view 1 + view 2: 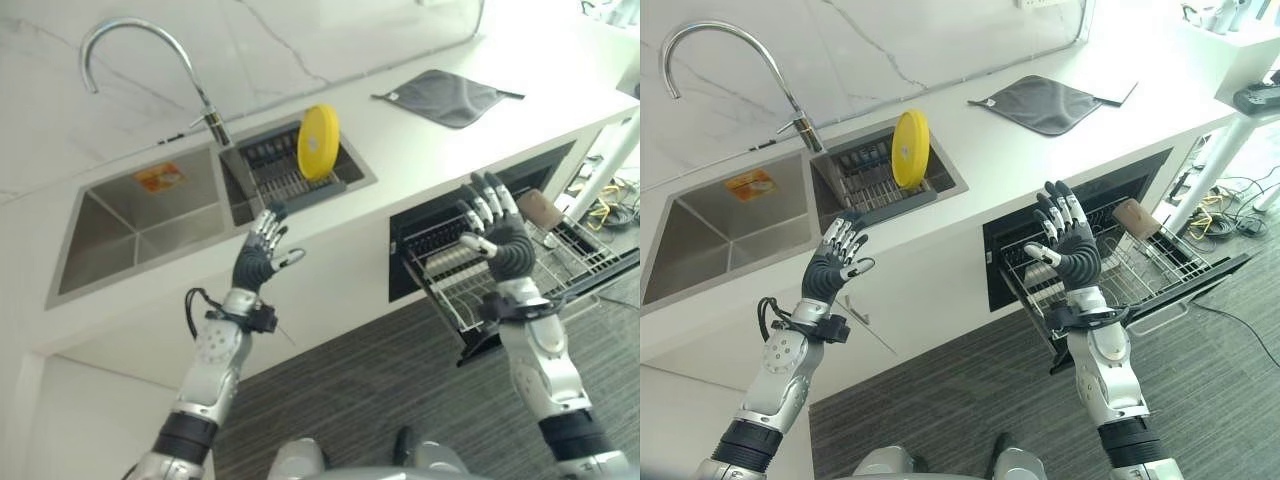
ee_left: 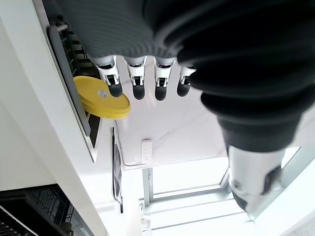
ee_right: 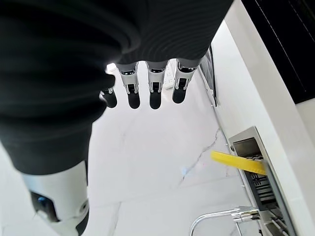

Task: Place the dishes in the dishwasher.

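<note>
Dishwasher (image 1: pixel 440 225): you see it under the worktop's front edge, its rack (image 1: pixel 520 270) drawn out.
Sink (image 1: pixel 140 215): beside a rack basin (image 1: pixel 290 170).
Cloth (image 1: pixel 445 97): grey, near the worktop's back edge.
Plate (image 1: pixel 318 142): yellow, upright in that basin.
Left hand (image 1: pixel 258 255): fingers spread, empty, below the basin.
Right hand (image 1: pixel 497 232): fingers spread, empty, above the drawn-out rack.

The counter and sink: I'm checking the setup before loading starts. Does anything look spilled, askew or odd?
Nothing stands out. The yellow plate stands on edge in the sink rack, the grey cloth lies flat on the counter, and the dishwasher rack is pulled out.
</note>
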Tool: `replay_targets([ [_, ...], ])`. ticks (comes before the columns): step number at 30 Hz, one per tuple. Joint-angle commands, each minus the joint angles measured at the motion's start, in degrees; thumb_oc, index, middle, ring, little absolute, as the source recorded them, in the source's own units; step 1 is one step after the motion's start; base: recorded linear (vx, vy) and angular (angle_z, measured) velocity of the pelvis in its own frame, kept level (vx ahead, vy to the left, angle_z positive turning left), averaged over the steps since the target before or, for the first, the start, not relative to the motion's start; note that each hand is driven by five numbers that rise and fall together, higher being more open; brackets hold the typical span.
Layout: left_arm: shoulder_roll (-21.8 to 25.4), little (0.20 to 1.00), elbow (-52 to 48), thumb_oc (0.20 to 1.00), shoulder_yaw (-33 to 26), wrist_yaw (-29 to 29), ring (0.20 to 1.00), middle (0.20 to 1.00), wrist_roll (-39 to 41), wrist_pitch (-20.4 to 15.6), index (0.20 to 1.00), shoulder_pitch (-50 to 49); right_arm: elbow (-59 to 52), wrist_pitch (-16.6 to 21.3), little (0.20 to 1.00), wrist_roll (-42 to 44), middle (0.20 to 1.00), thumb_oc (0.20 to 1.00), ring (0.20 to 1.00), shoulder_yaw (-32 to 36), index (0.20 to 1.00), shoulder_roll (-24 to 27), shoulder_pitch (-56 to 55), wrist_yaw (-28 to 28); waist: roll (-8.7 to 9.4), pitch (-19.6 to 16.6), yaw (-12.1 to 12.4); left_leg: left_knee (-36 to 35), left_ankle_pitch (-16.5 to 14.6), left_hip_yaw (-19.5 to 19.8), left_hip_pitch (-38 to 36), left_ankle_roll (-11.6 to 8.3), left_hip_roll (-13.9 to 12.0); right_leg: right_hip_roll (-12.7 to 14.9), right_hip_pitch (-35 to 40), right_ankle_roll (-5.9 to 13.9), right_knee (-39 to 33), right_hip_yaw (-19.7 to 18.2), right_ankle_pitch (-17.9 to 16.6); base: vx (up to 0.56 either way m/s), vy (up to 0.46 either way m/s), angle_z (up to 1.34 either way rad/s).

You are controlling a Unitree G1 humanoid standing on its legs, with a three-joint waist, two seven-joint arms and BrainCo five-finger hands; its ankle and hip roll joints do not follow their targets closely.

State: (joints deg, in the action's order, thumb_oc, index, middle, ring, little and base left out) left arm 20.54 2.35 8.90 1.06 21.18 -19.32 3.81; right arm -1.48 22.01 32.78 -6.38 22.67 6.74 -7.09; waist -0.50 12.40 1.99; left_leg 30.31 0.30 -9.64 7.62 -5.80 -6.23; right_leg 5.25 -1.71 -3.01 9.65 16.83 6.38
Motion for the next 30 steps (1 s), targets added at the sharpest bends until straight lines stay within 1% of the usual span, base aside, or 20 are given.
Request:
replay_targets([
  [1, 1.8, 1.000, -3.0, 1.000, -2.6, -1.4, 1.000, 1.000, -2.0, -3.4, 1.000, 0.6, -3.2, 2.2, 1.000, 0.3, 1.000, 1.000, 1.000, 0.0, 1.000, -0.6, 3.5, -1.2, 0.69, -0.4, 0.4, -7.0, -4.1, -1.7, -2.4, 3.38, 5.8, -1.7, 6.4, 4.38, -6.1, -0.2, -2.5, 0.18, 0.109, -0.37],
  [3, 2.0, 1.000, -3.1, 1.000, -2.6, -1.9, 1.000, 1.000, -1.6, -3.5, 1.000, 0.3, -3.4, 1.6, 1.000, -0.8, 1.000, 1.000, 1.000, -1.1, 1.000, -1.0, 3.7, -0.3, -0.22, -0.1, 0.8, -13.1, -1.1, -1.4, -2.0, 2.74, 5.6, -2.8, 7.7, 4.44, -6.9, -1.4, -1.9, 0.27, 0.163, -0.31],
  [4, 2.1, 1.000, -3.4, 1.000, -3.0, -2.5, 1.000, 1.000, -1.2, -3.6, 1.000, -0.7, -3.2, 1.2, 1.000, -1.2, 1.000, 1.000, 1.000, -2.2, 1.000, -1.3, 3.8, -0.2, -1.16, 0.1, 1.9, -19.6, 3.8, 1.3, -0.5, 1.31, 4.1, -3.9, 9.3, 4.64, -8.3, -3.2, -1.4, 0.34, 0.207, -0.30],
  [5, 2.2, 1.000, -3.8, 1.000, -3.3, -2.9, 1.000, 1.000, -1.3, -3.4, 1.000, -1.3, -3.0, 1.1, 1.000, -1.1, 1.000, 1.000, 1.000, -2.8, 1.000, -1.3, 3.9, -0.4, -1.46, 0.2, 2.5, -22.5, 6.6, 3.0, -0.1, 0.45, 3.1, -4.3, 10.3, 4.71, -9.0, -4.3, -1.2, 0.31, 0.190, -0.57],
  [6, 2.2, 1.000, -3.9, 1.000, -3.4, -3.2, 1.000, 1.000, -1.4, -3.4, 1.000, -1.6, -2.9, 1.0, 1.000, -1.0, 1.000, 1.000, 1.000, -3.1, 1.000, -1.4, 4.0, -0.7, -1.54, 0.3, 2.7, -23.4, 7.7, 4.0, 0.2, 0.15, 2.5, -4.3, 10.6, 4.74, -9.2, -4.7, -1.2, 0.27, 0.171, -0.96],
  [7, 2.1, 1.000, -4.1, 1.000, -4.1, -3.7, 1.000, 1.000, -1.6, -3.5, 1.000, -2.6, -2.8, 0.5, 1.000, -0.9, 1.000, 1.000, 1.000, -3.7, 1.000, -1.3, 4.4, -1.3, -1.67, 0.5, 3.4, -25.6, 9.8, 5.9, 1.2, -0.51, 0.5, -4.0, 11.3, 4.87, -9.5, -5.8, -1.0, 0.30, 0.227, -1.09],
  [8, 2.2, 1.000, -3.3, 1.000, -5.0, -3.3, 1.000, 1.000, -1.5, -4.4, 1.000, -2.6, -2.7, 0.4, 1.000, -0.1, 1.000, 1.000, 1.000, -3.5, 1.000, -0.3, 4.6, -1.9, -1.63, 0.3, 3.0, -27.2, 9.5, 3.6, 1.0, -0.65, -2.2, -2.9, 11.1, 5.18, -8.8, -4.9, -0.6, 0.29, 0.237, -0.74],
  [10, 2.3, 1.000, -3.1, 1.000, -5.3, -3.3, 1.000, 1.000, -1.4, -4.2, 1.000, -2.4, -2.8, 0.4, 1.000, 0.0, 1.000, 1.000, 1.000, -3.4, 1.000, -0.1, 4.4, -1.8, -1.64, 0.2, 2.8, -27.2, 9.5, 3.2, 1.0, -0.80, -2.7, -2.8, 10.9, 5.07, -8.3, -4.7, -0.3, 0.16, 0.147, -0.71],
  [11, 2.4, 1.000, -2.4, 1.000, -5.3, -3.6, 1.000, 1.000, -1.5, -3.7, 1.000, -2.1, -2.8, 0.5, 1.000, 1.3, 1.000, 1.000, 1.000, -2.9, 1.000, 0.0, 3.5, -2.5, -1.75, 0.2, 2.3, -26.4, 10.1, 2.5, 0.8, -0.82, -3.2, -2.6, 10.7, 4.99, -7.1, -4.3, 0.3, 0.22, 0.155, -0.70],
  [12, 2.5, 1.000, -2.3, 1.000, -5.8, -3.1, 1.000, 1.000, -2.4, -4.6, 1.000, -2.4, -3.7, 0.7, 1.000, 2.0, 1.000, 1.000, 1.000, -1.8, 1.000, 0.5, 1.9, -3.4, -1.74, 0.1, 1.9, -25.8, 9.3, 1.7, -0.1, -0.57, -3.1, -2.4, 10.4, 4.99, -5.9, -3.5, 0.8, 0.22, 0.152, -0.13],
  [14, 2.5, 1.000, -2.7, 1.000, -6.4, -2.9, 1.000, 1.000, -3.1, -4.7, 1.000, -2.9, -3.8, 0.9, 1.000, 2.0, 1.000, 1.000, 1.000, -1.3, 1.000, 0.7, 1.4, -3.9, -1.74, 0.0, 2.0, -25.8, 8.5, 1.7, -0.8, -0.35, -2.6, -2.1, 10.2, 5.14, -5.7, -3.1, 0.8, 0.12, 0.078, 0.05],
  [15, 2.8, 1.000, -3.1, 1.000, -7.0, -2.8, 1.000, 1.000, -3.4, -4.7, 1.000, -3.5, -3.6, 0.8, 1.000, 2.0, 1.000, 1.000, 1.000, -1.0, 1.000, 0.6, 1.1, -4.1, -1.74, -0.1, 2.3, -25.9, 7.5, 2.2, -1.6, -0.10, -1.8, -1.8, 10.1, 5.25, -5.6, -2.9, 0.7, 0.15, 0.096, 0.09],
  [16, 3.0, 1.000, -3.4, 1.000, -7.6, -2.5, 1.000, 1.000, -3.4, -4.0, 1.000, -4.0, -3.3, 0.4, 1.000, 2.0, 1.000, 1.000, 1.000, -1.0, 1.000, 0.3, 1.5, -3.4, -1.72, -0.5, 2.9, -26.2, 6.0, 2.7, -2.8, 0.18, -0.7, -1.3, 10.0, 5.29, -5.5, -2.1, 0.6, 0.15, 0.094, 0.13],
  [19, 3.1, 1.000, -3.2, 1.000, -7.6, -1.8, 1.000, 1.000, -3.0, -4.1, 1.000, -4.2, -3.3, -0.4, 1.000, 1.3, 1.000, 1.000, 1.000, -1.2, 1.000, 0.2, 1.7, -2.9, -1.82, -0.8, 3.4, -26.8, 4.8, 3.0, -3.6, 0.31, 0.0, -0.7, 9.6, 5.46, -5.3, -1.3, 0.4, 0.06, 0.065, 0.08],
  [21, 3.0, 1.000, -3.6, 1.000, -7.5, -1.4, 1.000, 1.000, -2.9, -3.8, 1.000, -4.2, -3.5, -0.8, 1.000, 0.9, 1.000, 1.000, 1.000, -1.2, 1.000, 0.1, 1.7, -2.3, -1.94, -0.9, 3.5, -27.3, 4.5, 2.9, -3.9, 0.40, 0.3, -0.6, 9.4, 5.46, -5.2, -0.9, 0.6, 0.01, 0.054, 0.11],
  [30, 2.9, 1.000, -4.6, 1.000, -6.9, -1.0, 1.000, 1.000, -3.4, -3.5, 1.000, -4.3, -3.6, 0.5, 1.000, -0.5, 1.000, 1.000, 1.000, -1.5, 1.000, -0.5, 1.3, -1.4, -2.02, -1.2, 4.0, -28.5, 4.8, 2.8, -3.8, 0.62, 0.6, -0.5, 9.2, 5.44, -3.7, -0.2, 1.5, -0.01, 0.025, 0.05],
])
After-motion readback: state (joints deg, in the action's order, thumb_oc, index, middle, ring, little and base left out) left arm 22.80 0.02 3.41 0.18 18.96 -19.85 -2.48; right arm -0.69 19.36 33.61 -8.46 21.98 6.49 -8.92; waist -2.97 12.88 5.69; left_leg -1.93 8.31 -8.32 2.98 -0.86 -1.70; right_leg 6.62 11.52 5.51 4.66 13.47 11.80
